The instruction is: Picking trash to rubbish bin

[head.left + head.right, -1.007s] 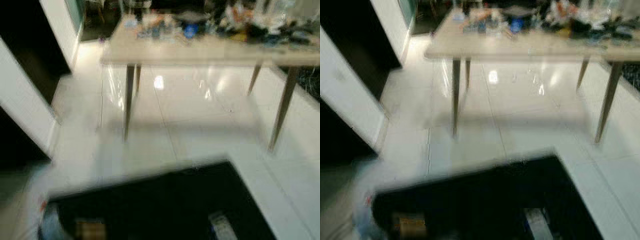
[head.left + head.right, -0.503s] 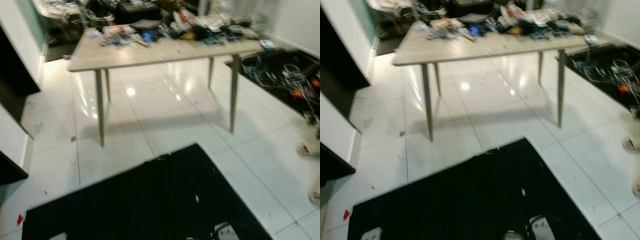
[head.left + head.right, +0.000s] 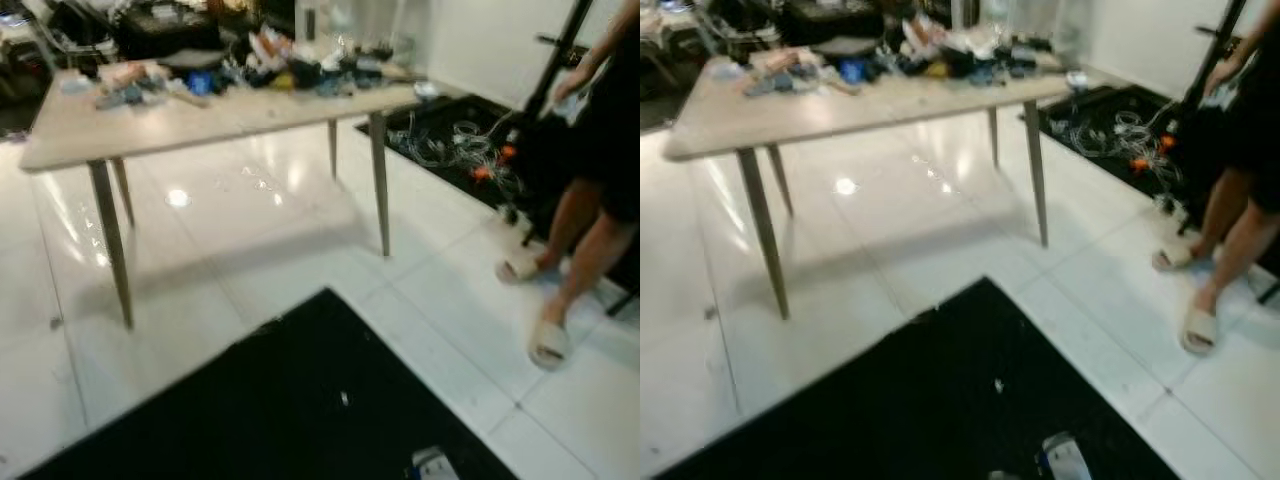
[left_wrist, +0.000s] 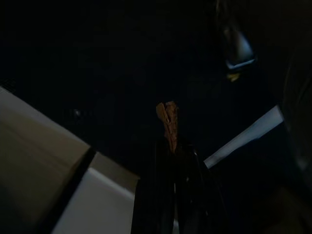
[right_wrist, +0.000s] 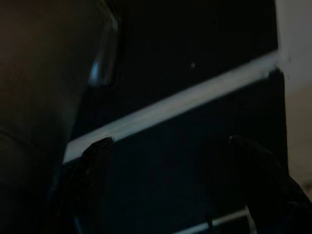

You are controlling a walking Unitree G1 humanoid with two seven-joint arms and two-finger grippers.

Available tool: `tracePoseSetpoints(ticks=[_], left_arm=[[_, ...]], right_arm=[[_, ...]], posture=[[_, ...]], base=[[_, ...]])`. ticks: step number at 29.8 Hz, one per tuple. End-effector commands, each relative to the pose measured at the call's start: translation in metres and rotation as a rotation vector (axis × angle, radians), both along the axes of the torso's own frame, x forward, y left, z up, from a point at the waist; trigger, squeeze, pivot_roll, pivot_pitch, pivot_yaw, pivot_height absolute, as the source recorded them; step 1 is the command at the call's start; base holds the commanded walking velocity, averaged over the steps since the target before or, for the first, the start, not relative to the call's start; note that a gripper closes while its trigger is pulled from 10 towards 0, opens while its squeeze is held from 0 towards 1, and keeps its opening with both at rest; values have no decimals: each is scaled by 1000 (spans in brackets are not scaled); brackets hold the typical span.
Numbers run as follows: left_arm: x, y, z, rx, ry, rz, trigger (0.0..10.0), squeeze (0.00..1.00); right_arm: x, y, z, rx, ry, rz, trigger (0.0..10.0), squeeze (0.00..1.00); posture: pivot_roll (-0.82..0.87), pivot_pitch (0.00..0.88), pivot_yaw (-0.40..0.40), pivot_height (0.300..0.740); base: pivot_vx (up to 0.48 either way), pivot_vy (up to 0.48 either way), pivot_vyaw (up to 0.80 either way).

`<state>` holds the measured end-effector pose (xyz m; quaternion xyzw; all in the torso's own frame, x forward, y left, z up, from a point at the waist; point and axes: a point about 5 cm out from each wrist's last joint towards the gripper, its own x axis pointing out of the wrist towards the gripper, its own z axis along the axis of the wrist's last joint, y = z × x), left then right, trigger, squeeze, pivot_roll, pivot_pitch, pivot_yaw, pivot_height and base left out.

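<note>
In the dark left wrist view my left gripper [image 4: 171, 142] is shut on a small brown scrap of trash [image 4: 167, 117] that sticks out past the fingertips, over the black rug. My right gripper [image 5: 165, 146] hangs low over the same rug; its two dark fingers stand apart with nothing between them. A tiny white speck [image 3: 344, 399] lies on the black rug [image 3: 250, 420] in front of me. No rubbish bin can be made out.
A long wooden table [image 3: 60, 140] on thin legs stands ahead, piled with clutter. A person's legs in slippers [image 3: 548, 340] are at the right, near a tangle of cables [image 3: 455, 150] on a black mat.
The camera has swung to the right: the table has slid leftward in the picture and the person's legs and the cables have come into view.
</note>
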<state>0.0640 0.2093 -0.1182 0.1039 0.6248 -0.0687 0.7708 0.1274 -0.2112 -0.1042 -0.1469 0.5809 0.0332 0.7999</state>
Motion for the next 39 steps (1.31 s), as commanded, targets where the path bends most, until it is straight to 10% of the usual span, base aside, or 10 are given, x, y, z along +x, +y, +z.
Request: tracePoseSetpoints(ticks=[1, 39], left_arm=[[1, 1, 0, 13, 7, -19, 10000, 0], [10, 1, 1, 49, 22, -46, 10000, 0]], right_arm=[[0, 8, -1, 20, 4, 20, 10000, 0], [14, 12, 3, -24, -6, 170, 10000, 0]], posture=[[19, 41, 84, 740], [16, 16, 73, 740]], base=[[0, 0, -800], [0, 0, -800]])
